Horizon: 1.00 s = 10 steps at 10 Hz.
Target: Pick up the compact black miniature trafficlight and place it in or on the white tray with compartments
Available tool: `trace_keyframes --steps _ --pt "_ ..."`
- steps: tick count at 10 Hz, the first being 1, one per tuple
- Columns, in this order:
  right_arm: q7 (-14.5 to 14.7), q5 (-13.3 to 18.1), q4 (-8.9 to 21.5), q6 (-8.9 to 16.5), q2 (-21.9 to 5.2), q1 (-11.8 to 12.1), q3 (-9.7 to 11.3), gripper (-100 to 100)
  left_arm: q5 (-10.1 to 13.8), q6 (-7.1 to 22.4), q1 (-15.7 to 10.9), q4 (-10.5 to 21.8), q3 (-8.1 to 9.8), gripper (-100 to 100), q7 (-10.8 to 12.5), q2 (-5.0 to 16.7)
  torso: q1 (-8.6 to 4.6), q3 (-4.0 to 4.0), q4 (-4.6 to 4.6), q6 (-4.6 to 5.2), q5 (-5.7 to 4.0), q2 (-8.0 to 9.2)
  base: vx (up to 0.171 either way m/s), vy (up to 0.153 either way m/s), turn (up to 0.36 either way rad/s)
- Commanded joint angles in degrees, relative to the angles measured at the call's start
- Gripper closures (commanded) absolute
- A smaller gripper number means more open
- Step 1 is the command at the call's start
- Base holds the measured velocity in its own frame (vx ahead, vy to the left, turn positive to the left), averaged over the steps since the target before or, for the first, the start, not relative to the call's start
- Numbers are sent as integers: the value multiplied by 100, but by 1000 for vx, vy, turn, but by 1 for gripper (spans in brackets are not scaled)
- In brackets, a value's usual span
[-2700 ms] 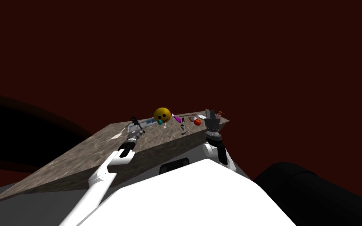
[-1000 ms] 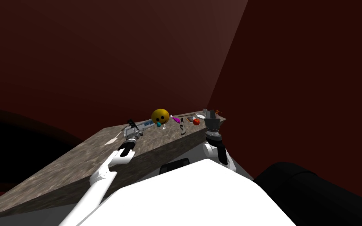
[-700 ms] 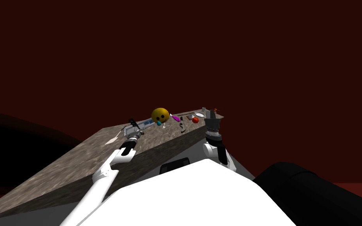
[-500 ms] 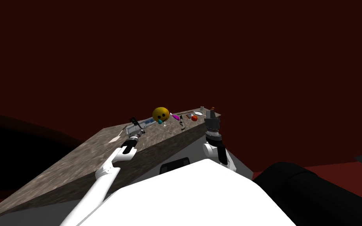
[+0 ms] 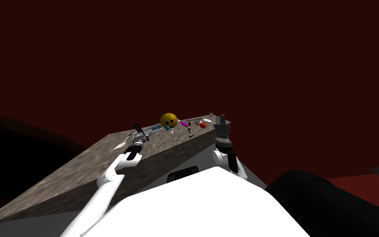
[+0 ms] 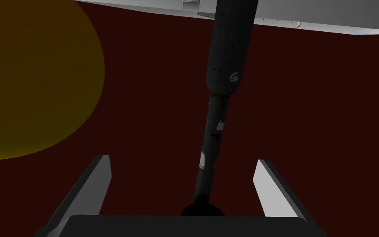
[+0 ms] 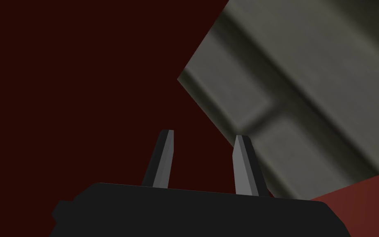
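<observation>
As the left arm has edged farther along the counter, the left gripper now straddles the trafficlight | fingers spread, untouching | tray just right | closing due, I judge | right gripper idle far right.

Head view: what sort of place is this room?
Likely a room at home, perhaps a kitchen: a long mottled brown counter before dark red walls, with small things on it, such as a yellow smiley ball.

No text can be read anywhere. The black pole carries a small round emblem and a few pale label patches, all too small to make out.
</observation>
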Motion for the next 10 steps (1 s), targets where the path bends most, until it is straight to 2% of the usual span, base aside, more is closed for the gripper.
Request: trace_keyframes --steps 1,2,5,6,9,10 --pt "0 0 0 0 0 0 0 0 0 0 0 0 0 0 0 0 0 0 0 0 0 0 5 -10 0" --pt "0 0 0 0 0 0 0 0 189 -136 -6 157 2 -100 -34 159 15 5 2 -1 4 8 14 -42 -4" --pt "0 0 0 0 0 0 0 0 722 -542 -21 625 13 -100 -140 638 -10 -1 0 -1 -1 -2 42 -96 2" --pt "0 0 0 0 0 0 0 0 754 -542 -21 625 13 -100 -140 638 -12 -1 0 -1 -2 -3 40 -81 6" --pt "0 0 0 0 0 0 0 0 1304 -948 -37 1094 23 -100 -245 1117 -7 -1 0 1 0 -2 34 -89 -3" --pt "0 0 0 0 0 0 0 0 1319 -948 -37 1094 23 -100 -245 1117 -14 0 0 1 -2 -1 26 -74 11"
